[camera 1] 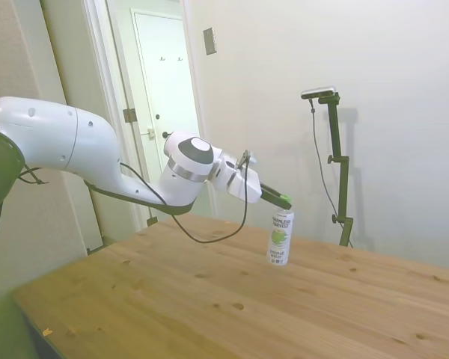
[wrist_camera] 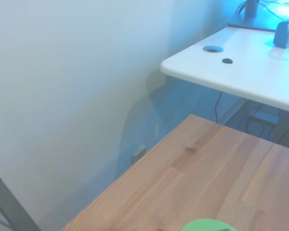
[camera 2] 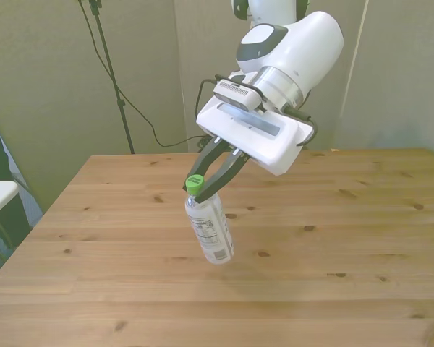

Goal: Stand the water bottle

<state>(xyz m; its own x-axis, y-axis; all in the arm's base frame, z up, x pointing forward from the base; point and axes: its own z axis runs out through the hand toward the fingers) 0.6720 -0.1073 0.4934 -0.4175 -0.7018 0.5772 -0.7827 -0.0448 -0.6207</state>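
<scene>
One wooden table [camera 2: 333, 238], the water bottle [camera 2: 210, 230] held above it, walls behind.

White Franka arm [camera 1: 75, 153] stretched low over the table — gripper [camera 2: 205, 182] angled steeply downward, fingers [camera 2: 227, 170] pinched onto the water bottle [camera 2: 210, 230] at its cap.

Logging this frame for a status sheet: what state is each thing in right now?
water bottle: near upright, slightly tilted in the front view, base off the table, cap on, held at the cap.
gripper: shut on the bottle's green cap.
table: bears nothing.
</scene>
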